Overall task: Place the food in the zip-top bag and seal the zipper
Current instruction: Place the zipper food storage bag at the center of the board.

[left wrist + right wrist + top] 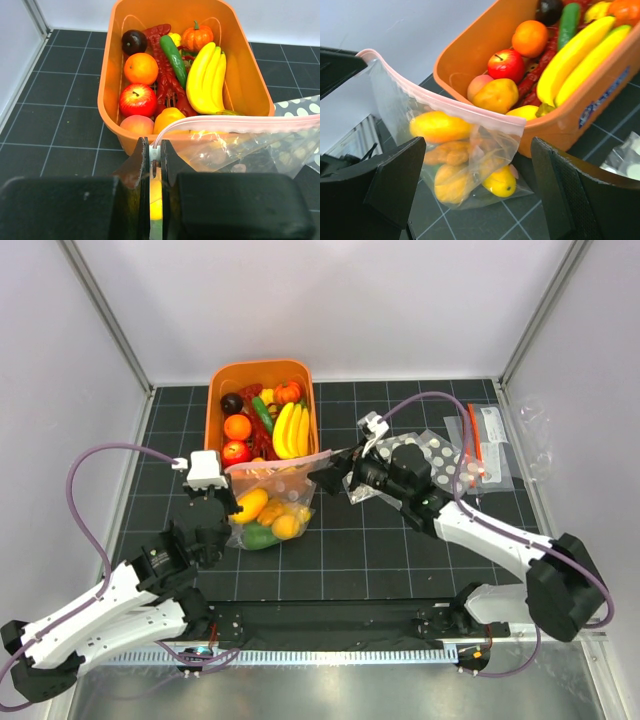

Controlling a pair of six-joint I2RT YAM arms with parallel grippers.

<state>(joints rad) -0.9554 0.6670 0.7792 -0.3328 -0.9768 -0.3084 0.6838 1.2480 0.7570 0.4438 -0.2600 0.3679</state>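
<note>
The clear zip-top bag hangs just in front of the orange bin, with yellow, orange and green toy food inside it. Its pale pink zipper runs across the top. My left gripper is shut on the zipper's left end, where a small white piece shows between the fingers. The zipper stretches away to the right. My right gripper stands open at the bag's right end, its fingers apart on either side of the corner with nothing pinched. In that view the food shows through the plastic.
The orange bin behind the bag holds more toy food: bananas, an apple, an orange, a cucumber. White-dotted bags and small clear bags with red strips lie at the right. Enclosure walls stand left, right and behind.
</note>
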